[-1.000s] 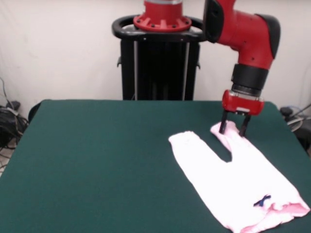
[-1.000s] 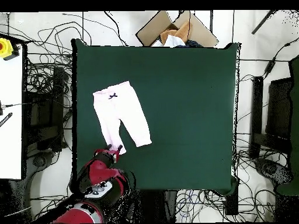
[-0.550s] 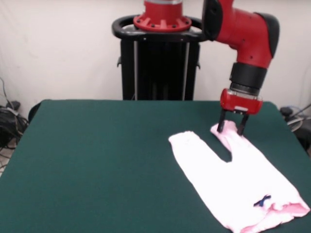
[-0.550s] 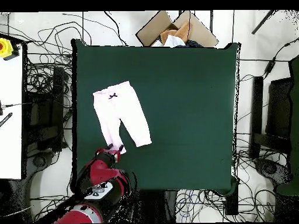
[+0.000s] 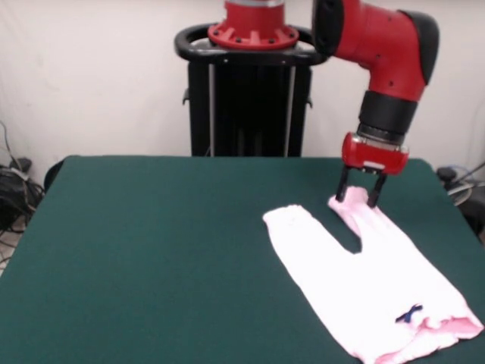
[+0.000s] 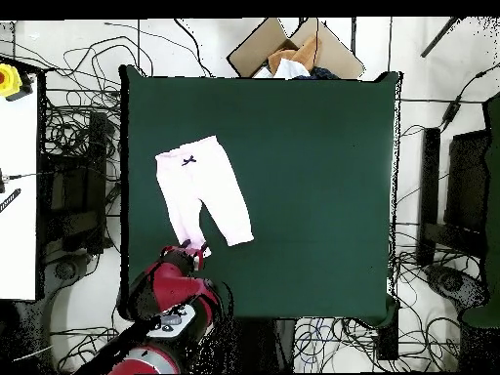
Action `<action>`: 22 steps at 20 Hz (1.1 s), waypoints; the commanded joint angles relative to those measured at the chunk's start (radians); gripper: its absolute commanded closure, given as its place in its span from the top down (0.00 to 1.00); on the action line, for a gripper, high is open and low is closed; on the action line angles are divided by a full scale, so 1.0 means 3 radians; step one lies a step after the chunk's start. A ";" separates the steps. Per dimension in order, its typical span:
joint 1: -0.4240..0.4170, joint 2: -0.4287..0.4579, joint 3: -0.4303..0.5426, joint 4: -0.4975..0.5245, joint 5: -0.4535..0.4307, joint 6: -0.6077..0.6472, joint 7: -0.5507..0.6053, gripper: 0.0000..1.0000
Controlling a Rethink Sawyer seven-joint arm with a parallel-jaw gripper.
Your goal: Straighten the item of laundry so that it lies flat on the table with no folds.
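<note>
The arm [image 5: 383,45] is showing glossy red rounded shells with black joint caps. A black ribbed collar is sitting directly above the gripper [image 5: 358,194], then a red wrist flange, with two thin black fingers [image 5: 342,186] hanging beneath it.

An open cardboard box [image 6: 293,51] with cloth inside is seen on the floor. Tangled black cables [image 6: 68,107] are spread around. A yellow-and-red button [image 6: 12,80] is noted.
</note>
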 commanded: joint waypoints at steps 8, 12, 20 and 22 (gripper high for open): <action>-0.0348 -0.0205 0.0581 -0.0273 -0.0048 0.0547 0.0418 1.00; -0.0511 -0.0268 0.0754 -0.0217 -0.0141 0.0561 0.0394 1.00; -0.0673 -0.0344 0.0859 -0.0148 -0.0261 0.0593 0.0352 1.00; -0.0738 -0.0396 0.0857 -0.0086 -0.0327 0.0616 0.0322 1.00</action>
